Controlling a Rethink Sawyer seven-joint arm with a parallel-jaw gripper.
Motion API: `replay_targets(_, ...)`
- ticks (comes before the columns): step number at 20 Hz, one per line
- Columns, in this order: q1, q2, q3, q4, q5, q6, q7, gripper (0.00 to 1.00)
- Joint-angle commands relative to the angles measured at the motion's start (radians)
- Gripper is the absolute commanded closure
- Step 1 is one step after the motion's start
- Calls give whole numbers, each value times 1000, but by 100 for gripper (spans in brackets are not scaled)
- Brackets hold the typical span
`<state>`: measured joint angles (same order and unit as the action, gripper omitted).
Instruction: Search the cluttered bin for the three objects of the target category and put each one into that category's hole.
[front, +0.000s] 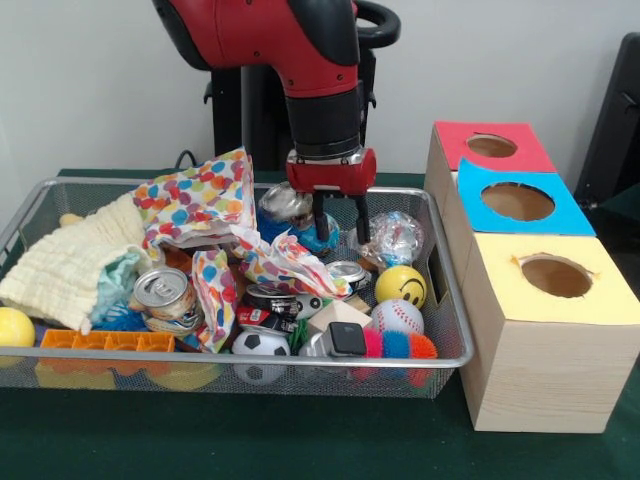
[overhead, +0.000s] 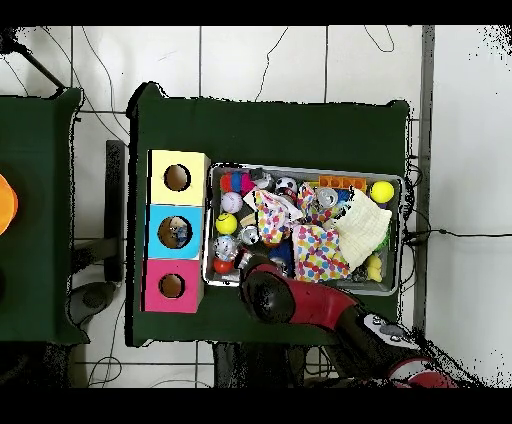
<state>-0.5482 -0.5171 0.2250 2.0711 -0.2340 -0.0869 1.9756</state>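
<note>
The bin (front: 120, 357), a wide silver mesh basket, fills the left and middle of the front view on the green table (front: 250, 440). At its left end a yellow ball (front: 14, 327) sits against the wall beside a folded cream cloth (front: 75, 265), with an orange block tray (front: 107, 341) along the near rim. Next come an upright silver can (front: 163, 291) and a crumpled sheet of polka-dot paper (front: 215, 215) that drapes over much of the middle and hides whatever lies under it. Further right lie a soccer ball (front: 260, 343), a black cube (front: 347, 338), a baseball (front: 397, 317), a smiley yellow ball (front: 400, 285) and a spiky pink, blue and orange toy (front: 400, 346) pressed to the near wall. The gripper (front: 338, 222) hangs from the red arm (front: 300, 50) over the far middle of the bin, its two black fingers parted and pointing down with nothing between them, tips just above a blue-and-silver can (front: 290, 215) and beside a clear wrapped ball (front: 395, 238). Just beside the bin on the right stand three wooden boxes, touching in a row: the red-topped box (front: 510, 148) farthest, the blue-topped box (front: 560, 205) in between, the yellow-topped box (front: 590, 290) nearest, each with a round hole. From overhead, something small shows inside the blue box's hole (overhead: 179, 231), too small to identify; the arm covers part of the bin's edge nearest the robot.
</note>
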Motion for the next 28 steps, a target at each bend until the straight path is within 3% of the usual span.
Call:
replay_targets(1,0,5,-47,-139,-28,149,-2,0)
replay_targets(11,-75,25,63,-108,-44,214,-25,0)
replay_targets(20,-298,19,389,41,-56,203,8,0)
replay_targets(24,-347,39,450,83,-55,193,26,0)
replay_targets(28,-388,107,497,70,-64,210,0,0)
